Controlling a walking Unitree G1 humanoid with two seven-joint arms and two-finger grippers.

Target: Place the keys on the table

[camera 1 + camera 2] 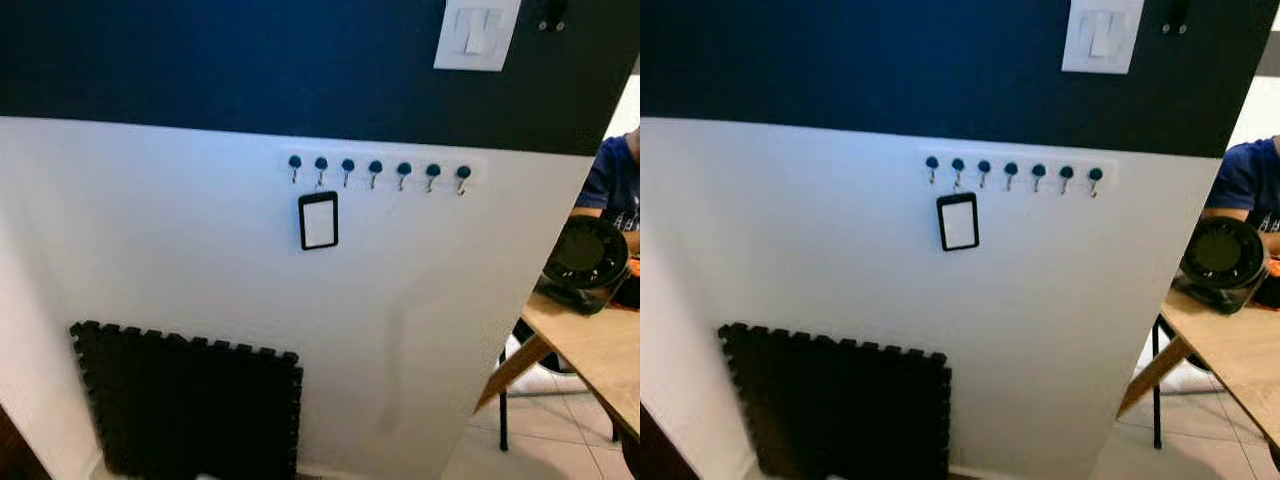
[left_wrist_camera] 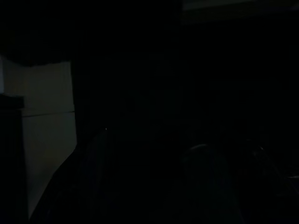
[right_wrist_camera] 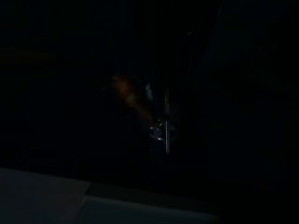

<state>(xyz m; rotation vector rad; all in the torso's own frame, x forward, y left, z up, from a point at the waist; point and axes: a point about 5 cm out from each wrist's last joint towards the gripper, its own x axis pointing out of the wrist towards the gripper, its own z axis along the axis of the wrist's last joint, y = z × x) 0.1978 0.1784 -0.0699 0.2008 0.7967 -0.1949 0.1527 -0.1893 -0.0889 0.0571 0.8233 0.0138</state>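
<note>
A row of several small dark hooks (image 1: 378, 168) runs along the white wall. From the second hook hangs a white tag with a black frame (image 1: 318, 220), with a small metal piece above it; I cannot make out separate keys. The wooden table (image 1: 600, 350) stands at the right edge, past the wall's corner. Both arms move slowly in the shade. The left wrist view is very dark, with a pale patch of tiled floor. In the dark right wrist view there is a small metallic glint (image 3: 159, 128) beside an orange smudge.
A black foam mat (image 1: 190, 410) leans against the wall low on the left. A white light switch (image 1: 478, 32) sits on the dark upper wall. A person in a blue shirt (image 1: 615, 185) sits behind a round black object (image 1: 585, 252) on the table. Tiled floor (image 1: 540, 450) lies below.
</note>
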